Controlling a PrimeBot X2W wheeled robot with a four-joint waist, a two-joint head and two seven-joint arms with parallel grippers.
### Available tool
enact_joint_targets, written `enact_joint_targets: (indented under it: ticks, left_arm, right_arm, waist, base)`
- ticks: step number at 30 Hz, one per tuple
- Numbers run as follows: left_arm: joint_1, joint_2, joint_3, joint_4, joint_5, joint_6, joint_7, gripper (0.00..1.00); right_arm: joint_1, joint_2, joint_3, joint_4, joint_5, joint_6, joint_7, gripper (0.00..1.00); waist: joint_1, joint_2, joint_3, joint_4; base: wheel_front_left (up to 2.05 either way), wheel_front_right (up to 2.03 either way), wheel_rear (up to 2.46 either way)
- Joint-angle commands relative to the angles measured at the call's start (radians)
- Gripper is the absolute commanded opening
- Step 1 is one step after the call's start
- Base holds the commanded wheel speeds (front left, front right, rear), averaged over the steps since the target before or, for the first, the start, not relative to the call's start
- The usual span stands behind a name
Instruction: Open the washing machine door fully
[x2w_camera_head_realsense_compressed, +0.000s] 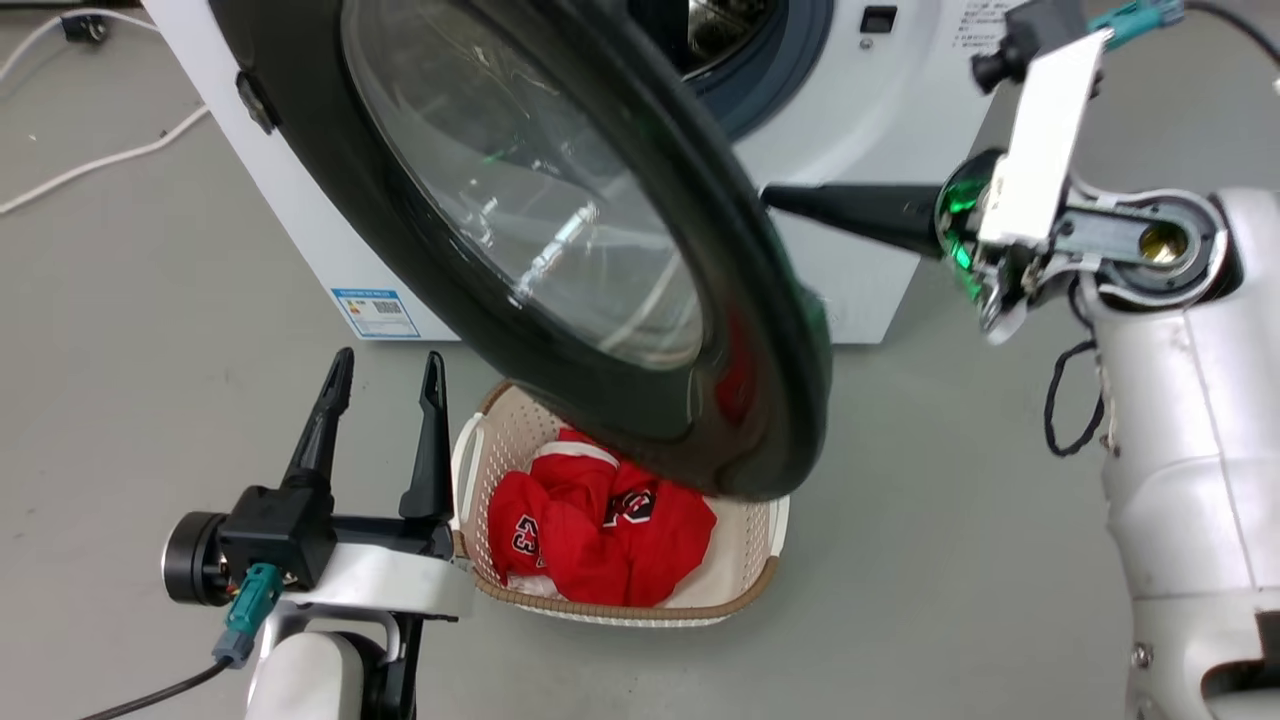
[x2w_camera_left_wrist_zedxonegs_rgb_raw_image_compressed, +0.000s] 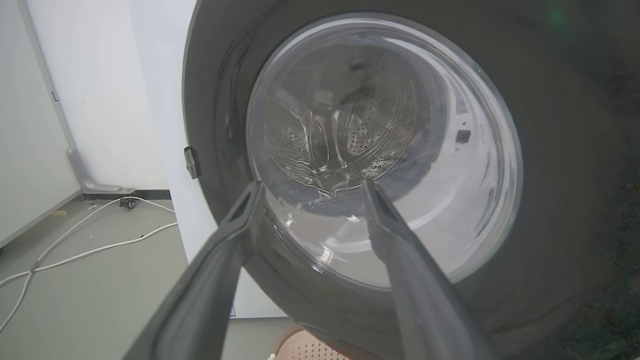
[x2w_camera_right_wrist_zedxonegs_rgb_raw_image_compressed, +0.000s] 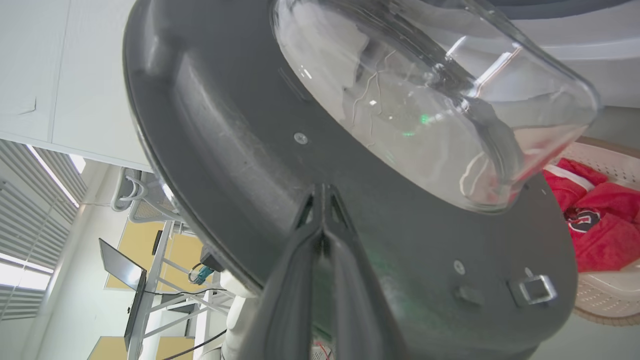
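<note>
At the lower left of the head view, the left gripper (x2w_camera_head_realsense_compressed: 388, 362) points up the frame with its two fingers spread wide and nothing between them. It waits on the outer side of the washing machine door (x2w_camera_head_realsense_compressed: 520, 200), near its lower rim but apart from it as far as I can see. In its own wrist view the fingers frame the glass bowl.

The door stands partly open. It slants from the upper left of the head view, where its hinged edge meets the white washing machine (x2w_camera_head_realsense_compressed: 870, 270), down to the centre. There its free edge hangs over a basket (x2w_camera_head_realsense_compressed: 745, 590) of red clothes (x2w_camera_head_realsense_compressed: 600, 530). Its face runs along that slant, so the inner side looks toward the right of the frame.

From the right, the right gripper (x2w_camera_head_realsense_compressed: 772, 195) reaches across toward that inner side with its fingers pressed together, pinching nothing. In its wrist view the joined tips look to rest on the grey ring beside the glass, with the latch loop (x2w_camera_right_wrist_zedxonegs_rgb_raw_image_compressed: 532, 290) further out toward the free edge.

I'd say the rest of the swing depends on this. The door lies to the left of the right gripper, which is the nearer one and on the pushing side. More push toward the left of the frame should turn the door about its hinge. The left gripper seems to stand in the door's likely path.
</note>
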Motion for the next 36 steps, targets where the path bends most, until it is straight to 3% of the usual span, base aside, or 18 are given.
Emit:
enact_joint_targets:
  ticks: [1, 7, 24, 30, 36]
  left_arm:
    - [0.011, 0.001, -0.003, 0.004, -0.002, 0.001, -0.003, 1.0]
    - [0.027, 0.001, -0.011, 0.015, -0.006, -0.003, -0.003, 1.0]
    - [0.055, 0.001, -0.009, 0.013, -0.014, 0.01, -0.003, 1.0]
    - [0.064, 0.001, -0.001, 0.01, -0.017, 0.018, -0.003, 1.0]
    - [0.081, 0.001, 0.013, 0.006, -0.02, 0.022, -0.003, 1.0]
  right_arm:
    - [0.024, 0.009, 0.017, -0.01, 0.006, 0.003, 0.012, 0.0]
    - [0.087, 0.01, 0.133, -0.067, 0.08, 0.003, 0.006, 0.0]
    - [0.158, 0.009, 0.393, -0.155, 0.266, 0.003, -0.155, 0.0]
    - [0.201, 0.008, 0.411, -0.188, 0.325, 0.003, -0.289, 0.0]
    - [0.301, 0.007, 0.336, -0.256, 0.272, 0.003, -0.554, 0.0]
  waist:
    - [0.0001, 0.0, -0.013, 0.005]
    - [0.0001, 0.0, -0.041, 0.012]
    - [0.0001, 0.0, -0.065, 0.012]
    - [0.0001, 0.0, -0.072, 0.0]
    - [0.0001, 0.0, -0.087, -0.015]
  base:
    - [0.0, 0.0, 0.0]
    - [0.0, 0.0, 0.0]
    - [0.0, 0.0, 0.0]
    - [0.0, 0.0, 0.0]
    - [0.0, 0.0, 0.0]
